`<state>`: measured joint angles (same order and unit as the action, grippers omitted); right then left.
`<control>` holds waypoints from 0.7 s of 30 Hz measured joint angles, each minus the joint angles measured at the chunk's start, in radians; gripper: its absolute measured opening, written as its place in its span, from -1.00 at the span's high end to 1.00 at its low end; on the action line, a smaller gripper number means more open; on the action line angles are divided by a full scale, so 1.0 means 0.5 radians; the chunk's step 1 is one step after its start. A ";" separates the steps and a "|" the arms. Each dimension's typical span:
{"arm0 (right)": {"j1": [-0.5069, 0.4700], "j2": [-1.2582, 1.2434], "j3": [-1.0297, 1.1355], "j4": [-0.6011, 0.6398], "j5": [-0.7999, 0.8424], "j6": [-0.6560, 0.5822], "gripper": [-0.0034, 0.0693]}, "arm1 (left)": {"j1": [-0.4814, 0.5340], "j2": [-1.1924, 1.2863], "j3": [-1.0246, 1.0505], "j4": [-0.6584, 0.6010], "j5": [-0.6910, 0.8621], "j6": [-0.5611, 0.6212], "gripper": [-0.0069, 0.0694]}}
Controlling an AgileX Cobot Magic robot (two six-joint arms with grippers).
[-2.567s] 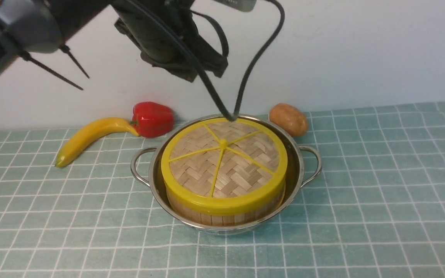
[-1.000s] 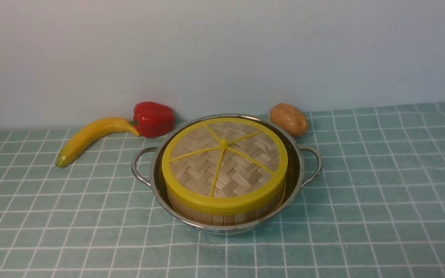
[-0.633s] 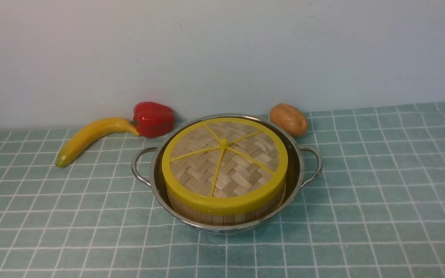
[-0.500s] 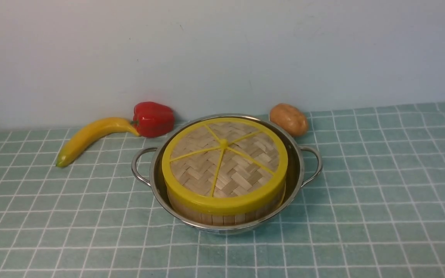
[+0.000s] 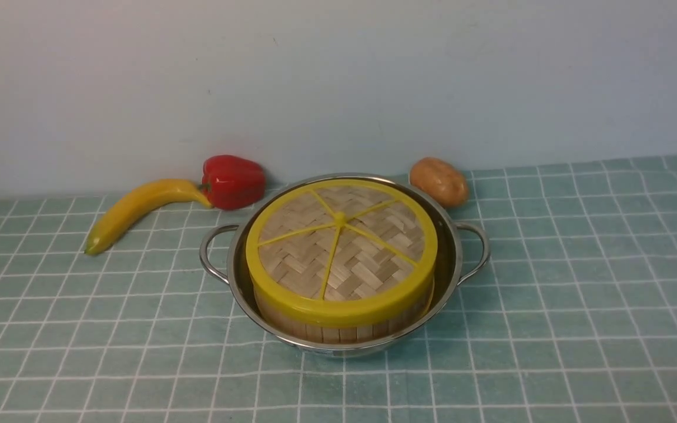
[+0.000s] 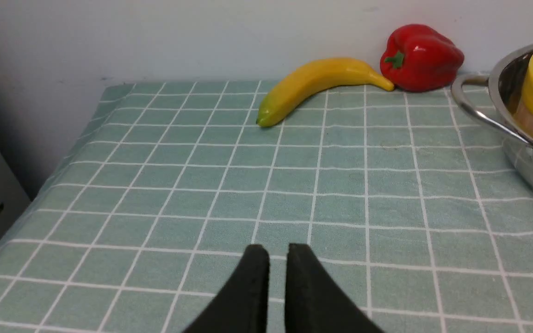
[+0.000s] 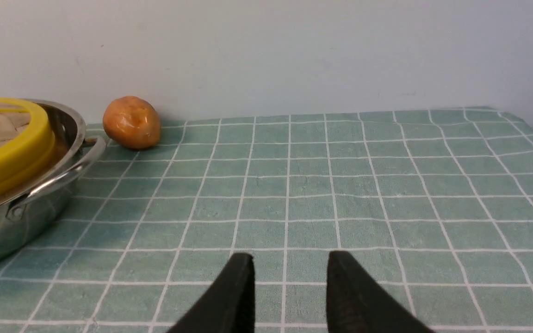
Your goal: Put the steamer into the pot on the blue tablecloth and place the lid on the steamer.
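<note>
Both arms have cleared your front view: left gripper point(image 6: 276, 252) nearly closed and empty, right gripper point(image 7: 288, 263) parted and empty; lid point(image 5: 341, 249) caps steamer point(image 5: 338, 332) in pot point(image 5: 453, 247) on the blue tablecloth point(image 5: 579, 294), so task looks complete.

Staged tabletop test setup, kitchen-themed, checked tablecloth point(image 5: 579, 264) against a bare pale wall point(image 5: 338, 76), steel pot point(image 5: 453, 258), glossy banana point(image 5: 133, 208), pepper point(image 5: 233, 181) and potato point(image 5: 438, 181) as props
</note>
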<state>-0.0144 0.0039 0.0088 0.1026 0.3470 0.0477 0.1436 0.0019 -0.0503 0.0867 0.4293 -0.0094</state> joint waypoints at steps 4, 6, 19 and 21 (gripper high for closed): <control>0.000 0.000 0.000 0.000 0.000 0.000 0.24 | 0.000 -0.001 0.098 0.021 -0.050 -0.022 0.66; 0.000 0.000 0.000 0.000 0.000 0.000 0.24 | 0.000 -0.001 0.115 0.021 -0.075 -0.053 0.65; 0.000 0.000 0.000 0.000 0.000 0.000 0.24 | 0.000 -0.001 0.115 0.057 -0.119 -0.070 0.59; 0.000 0.000 0.000 0.000 0.000 0.000 0.24 | 0.000 -0.001 0.115 0.057 -0.119 -0.070 0.59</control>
<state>-0.0144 0.0039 0.0088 0.1026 0.3470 0.0477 0.1436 0.0015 0.0073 0.1152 0.3699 -0.0446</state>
